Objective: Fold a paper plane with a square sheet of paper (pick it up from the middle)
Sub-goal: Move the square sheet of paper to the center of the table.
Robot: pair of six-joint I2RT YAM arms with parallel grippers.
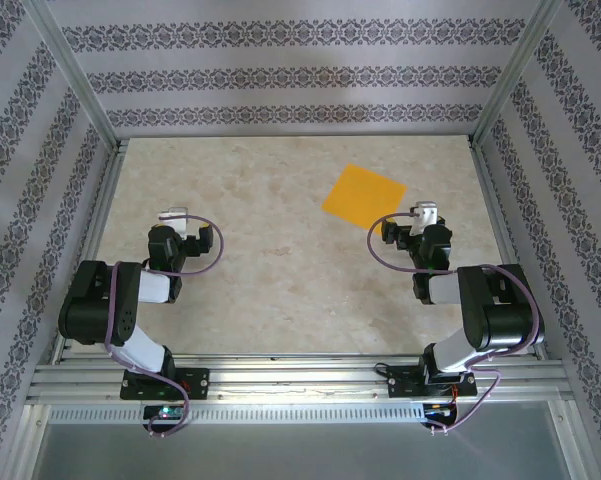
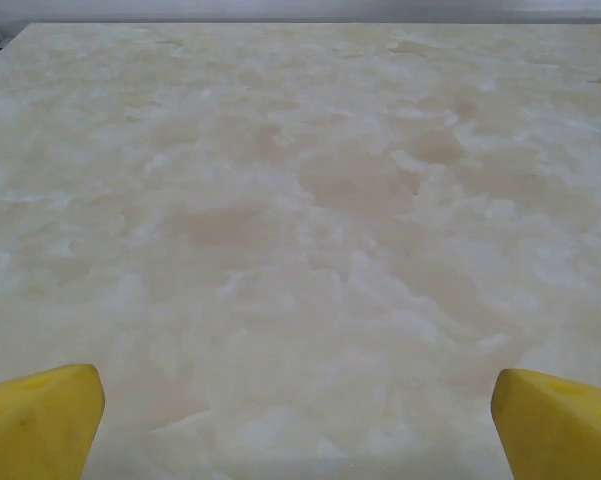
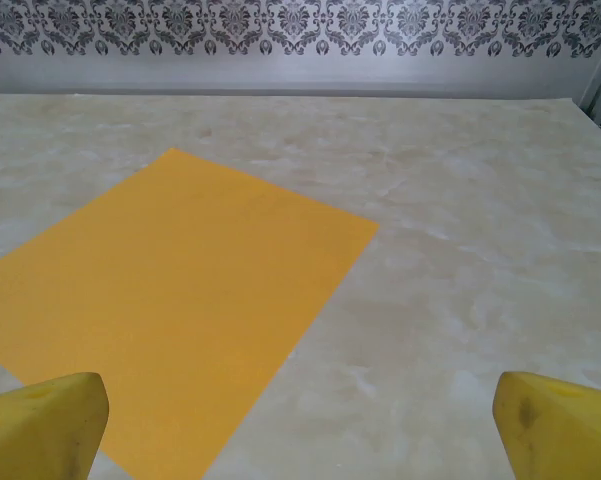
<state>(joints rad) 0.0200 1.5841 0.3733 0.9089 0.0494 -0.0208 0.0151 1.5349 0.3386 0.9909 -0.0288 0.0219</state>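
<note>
**A:** Where is the paper?

**B:** The square sheet of paper (image 1: 364,194) lies flat and unfolded on the counter (image 1: 280,280). It is in the far right part, turned so that one corner points toward the arms. It is plain bright orange with no crease that I can see.

**A:** What is closest to it?

**B:** The right end effector (image 1: 408,226). From above it sits just beside the sheet's near corner, on the side nearer its own base. In the right wrist view the sheet (image 3: 170,300) spreads ahead and to the left. One of the yellow fingertips (image 3: 45,425) overlaps the sheet's near edge in the picture. I cannot tell whether that fingertip touches the paper.

**A:** Is it holding anything?

**B:** No. The right end effector (image 3: 300,425) is spread wide, one tip at each lower corner of its view. Between them there is only paper and pale marbled counter (image 3: 480,250).

**A:** And the other arm?

**B:** The left end effector (image 1: 185,226) is well apart from the sheet, over the left half of the counter. In its wrist view the left end effector (image 2: 300,425) is also wide and grips nothing, with bare counter (image 2: 300,200) ahead of it.

**A:** What is around all that?

**B:** Walls (image 1: 280,75) with grey patterned bands stand on three sides of the counter. The back one appears as a strip along the top of the right wrist view (image 3: 300,25).
</note>
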